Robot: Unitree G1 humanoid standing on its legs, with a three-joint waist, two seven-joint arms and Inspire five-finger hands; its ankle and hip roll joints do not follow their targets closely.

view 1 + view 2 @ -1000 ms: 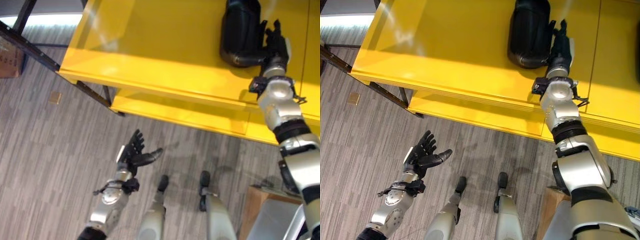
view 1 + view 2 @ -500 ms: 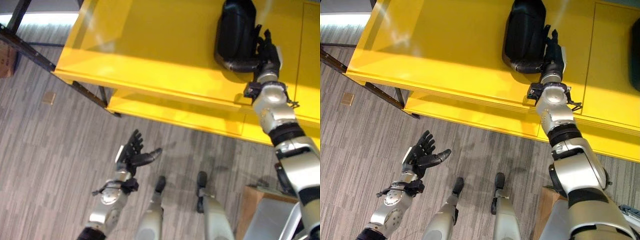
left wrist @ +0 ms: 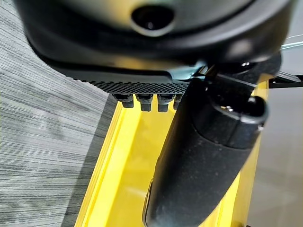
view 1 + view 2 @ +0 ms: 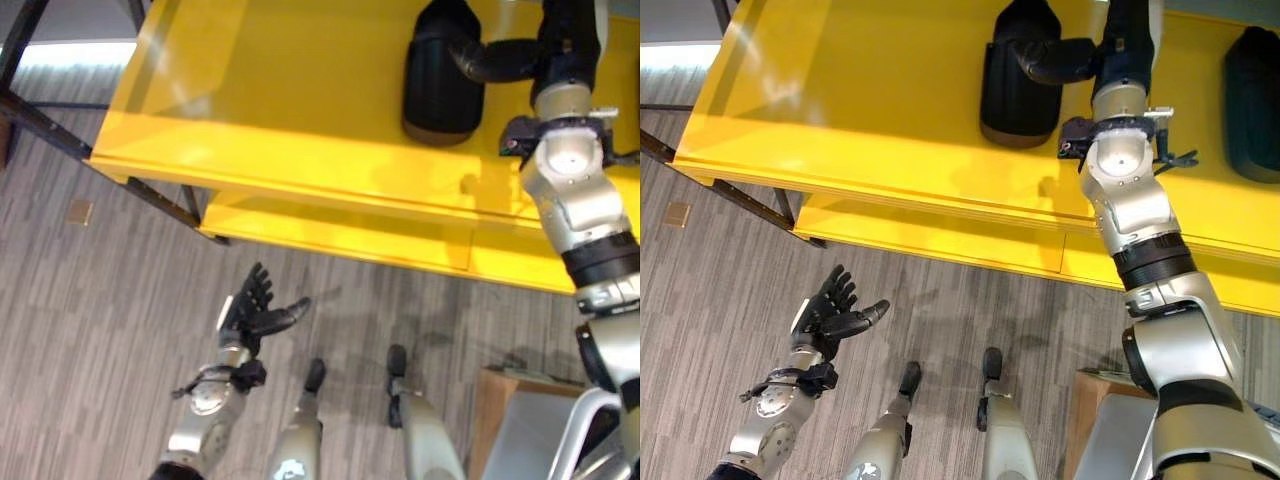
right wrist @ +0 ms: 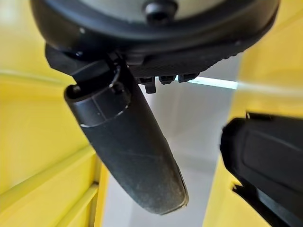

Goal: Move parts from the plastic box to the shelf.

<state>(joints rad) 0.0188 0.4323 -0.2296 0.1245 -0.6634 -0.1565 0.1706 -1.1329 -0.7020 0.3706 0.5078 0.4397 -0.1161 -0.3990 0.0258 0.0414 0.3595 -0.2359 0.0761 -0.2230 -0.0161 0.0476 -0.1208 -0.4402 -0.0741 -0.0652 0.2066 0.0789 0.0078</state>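
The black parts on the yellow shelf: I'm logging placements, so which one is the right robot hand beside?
The black part left of the right robot hand, its thumb reaching toward it. The other black part lies apart, further right.

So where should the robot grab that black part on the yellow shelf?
Probably around its narrower far end, coming from the right, where the right hand already is. The black part lies flat on the shelf, long and rounded, widest at its near end. Its right side faces the hand with nothing in between.

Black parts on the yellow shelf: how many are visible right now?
2: one black part beside the right hand, another at the view's right edge. More may lie outside the views.
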